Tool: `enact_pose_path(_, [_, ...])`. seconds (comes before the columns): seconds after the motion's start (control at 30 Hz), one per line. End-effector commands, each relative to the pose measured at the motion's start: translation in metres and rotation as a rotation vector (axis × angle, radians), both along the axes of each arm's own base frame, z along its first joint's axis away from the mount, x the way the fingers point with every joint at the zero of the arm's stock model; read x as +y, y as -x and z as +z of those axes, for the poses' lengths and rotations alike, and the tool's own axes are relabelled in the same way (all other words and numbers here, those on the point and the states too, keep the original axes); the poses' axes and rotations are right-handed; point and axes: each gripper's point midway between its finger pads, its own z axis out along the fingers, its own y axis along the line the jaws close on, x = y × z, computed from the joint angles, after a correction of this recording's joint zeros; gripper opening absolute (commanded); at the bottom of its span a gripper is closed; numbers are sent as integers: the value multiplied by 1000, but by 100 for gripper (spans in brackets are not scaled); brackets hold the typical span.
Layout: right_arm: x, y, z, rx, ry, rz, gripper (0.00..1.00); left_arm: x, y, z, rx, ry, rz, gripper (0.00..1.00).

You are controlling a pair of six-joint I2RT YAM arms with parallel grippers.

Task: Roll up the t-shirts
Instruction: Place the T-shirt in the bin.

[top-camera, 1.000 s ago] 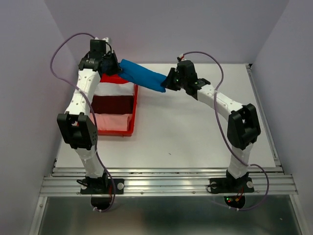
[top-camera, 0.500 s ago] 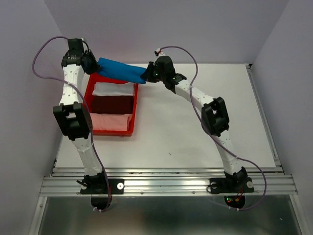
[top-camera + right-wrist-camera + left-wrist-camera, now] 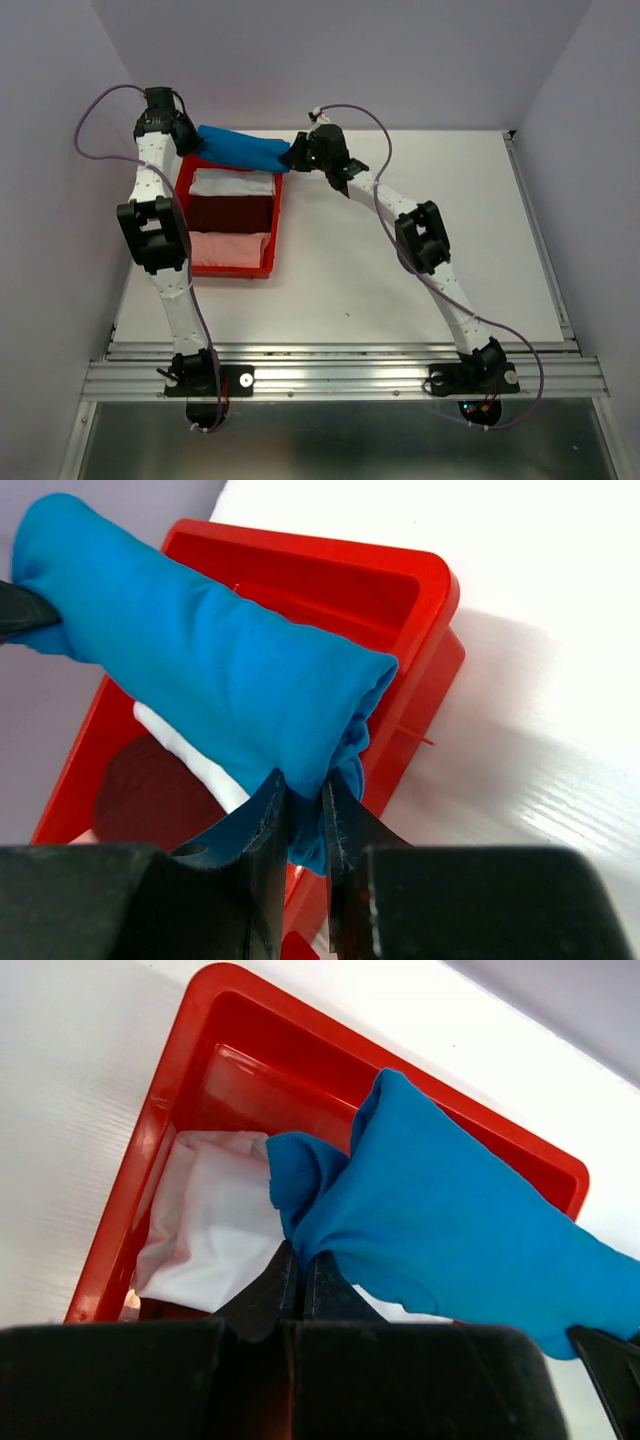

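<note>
Blue shirt (image 3: 240,152), rolled, is held up over the far end of the tray (image 3: 277,225), just above the white shirt (image 3: 232,184). Left gripper (image 3: 188,138) is clenched on one end, right gripper (image 3: 296,156) on the other. Maroon shirt (image 3: 230,212) and pink shirt (image 3: 230,248) are already seated in the tray. Both ends are best lowered level and kept taut so the roll is not slackened, and let go only once seated. Versus a second ago: roll is carried left, from over the table to over the tray.
</note>
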Motion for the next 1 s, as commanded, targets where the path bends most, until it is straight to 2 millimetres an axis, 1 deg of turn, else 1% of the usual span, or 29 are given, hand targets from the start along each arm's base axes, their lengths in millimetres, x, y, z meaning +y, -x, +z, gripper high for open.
enact_pose_path(0.0, [20, -3, 49, -130, -102, 32, 1, 29, -20, 43, -139, -71, 64, 0])
enact_pose_path(0.03, [21, -4, 51, -136, -104, 35, 1, 31, -21, 42, -139, -71, 70, 0])
enact_pose_path(0.07, [28, 1, 55, -145, -111, 52, 1, 33, -22, 37, -135, -67, 69, 0])
enact_pose_path(0.1, [34, 5, 57, -149, -113, 62, 1, 37, -23, 36, -137, -64, 74, 0])
enact_pose_path(0.13, [34, 5, 55, -152, -113, 62, 1, 38, -24, 34, -136, -60, 71, 0])
enact_pose_path(0.17, [40, 9, 56, -153, -116, 74, 1, 37, -25, 31, -134, -56, 59, 0])
enact_pose_path(0.2, [40, 10, 57, -154, -120, 75, 1, 36, -26, 28, -132, -57, 54, 0])
enact_pose_path(0.33, [41, 9, 47, -137, -114, 76, 1, 41, -31, 22, -124, -67, 58, 0])
enact_pose_path(0.37, [41, 9, 40, -128, -109, 77, 1, 42, -32, 17, -117, -66, 59, 0])
enact_pose_path(0.5, [39, 10, 27, -92, -92, 70, 1, 45, -37, 4, -107, -66, 69, 0])
enact_pose_path(0.53, [37, 11, 16, -73, -74, 64, 1, 44, -38, -3, -95, -61, 65, 0])
enact_pose_path(0.57, [36, 11, 12, -65, -67, 58, 1, 44, -38, -7, -89, -60, 63, 0])
enact_pose_path(0.6, [32, 11, 16, -71, -58, 42, 1, 43, -37, -13, -78, -55, 57, 0])
enact_pose_path(0.63, [30, 11, 14, -71, -47, 32, 1, 41, -36, -17, -72, -53, 54, 0])
enact_pose_path(0.67, [25, 10, 4, -53, -25, 11, 1, 40, -35, -18, -71, -51, 52, 0])
enact_pose_path(0.7, [22, 10, 9, -62, -19, 0, 1, 39, -33, -26, -59, -53, 46, 0])
enact_pose_path(0.73, [20, 11, 8, -58, -12, -7, 1, 39, -32, -27, -58, -55, 44, 0])
enact_pose_path(0.77, [18, 12, 2, -42, 0, -13, 1, 39, -30, -27, -58, -58, 40, 0])
enact_pose_path(0.8, [12, 10, -1, -26, 3, -21, 1, 37, -28, -33, -44, -58, 36, 0])
enact_pose_path(0.87, [11, 12, -5, -8, 15, -17, 1, 34, -26, -34, -43, -62, 27, 0])
enact_pose_path(0.9, [3, 8, -11, 5, 35, -40, 1, 34, -25, -35, -40, -60, 26, 0])
enact_pose_path(0.93, [0, 8, -7, -7, 46, -47, 1, 32, -23, -39, -31, -56, 22, 0])
enact_pose_path(0.97, [-5, 7, -9, -8, 59, -69, 1, 31, -21, -40, -30, -55, 21, 0])
